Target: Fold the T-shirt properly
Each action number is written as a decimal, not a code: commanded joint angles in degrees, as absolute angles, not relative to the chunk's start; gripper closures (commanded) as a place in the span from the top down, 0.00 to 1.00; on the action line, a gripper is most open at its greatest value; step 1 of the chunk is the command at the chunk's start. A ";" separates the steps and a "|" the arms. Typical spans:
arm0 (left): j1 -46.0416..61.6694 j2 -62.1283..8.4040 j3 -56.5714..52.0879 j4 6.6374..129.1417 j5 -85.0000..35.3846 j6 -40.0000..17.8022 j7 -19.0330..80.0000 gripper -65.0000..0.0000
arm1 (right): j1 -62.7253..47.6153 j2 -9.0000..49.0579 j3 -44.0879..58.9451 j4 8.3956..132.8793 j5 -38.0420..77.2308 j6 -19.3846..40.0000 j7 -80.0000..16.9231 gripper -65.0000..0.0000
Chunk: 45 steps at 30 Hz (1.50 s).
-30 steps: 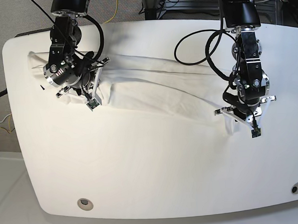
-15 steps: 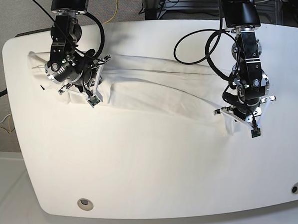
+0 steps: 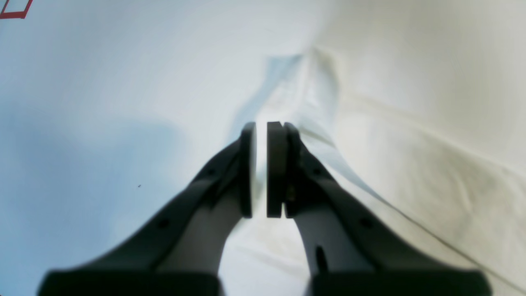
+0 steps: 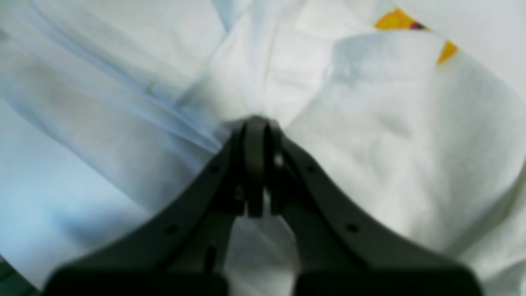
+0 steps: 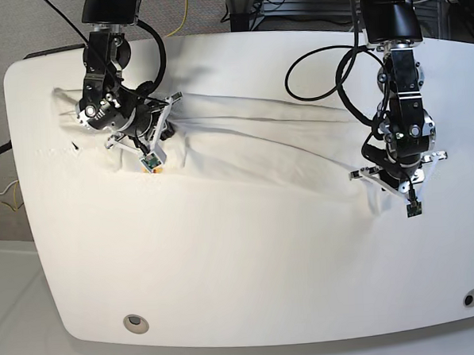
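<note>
Evidently the T-shirt is pinched in both closed hands, left hand and right hand, near the worktop's far edge, presumably so it can be stretched flat for folding.

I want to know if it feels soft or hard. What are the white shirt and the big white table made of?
The white T-shirt looks like soft, thin matte cloth, probably cotton: it wrinkles, bunches and drapes in folds where each hand pinches it. The white table looks hard and smooth, perhaps painted board or plastic: it stays flat, has a clean rounded edge and a slight sheen.
</note>
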<state>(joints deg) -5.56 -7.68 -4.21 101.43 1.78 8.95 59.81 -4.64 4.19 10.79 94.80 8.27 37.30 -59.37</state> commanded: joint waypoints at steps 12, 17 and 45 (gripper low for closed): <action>-6.73 -11.03 -4.35 101.76 2.15 9.01 58.59 0.06 | 0.40 4.53 10.51 86.02 6.29 37.23 -61.32 0.00; -6.90 -12.00 -6.90 99.56 1.80 6.55 58.59 0.07 | 1.27 4.62 10.51 85.93 6.29 37.23 -61.14 0.00; -13.76 -12.88 -21.05 84.88 -1.80 -40.00 60.62 0.58 | 1.36 5.93 10.24 85.93 6.29 37.23 -61.14 0.00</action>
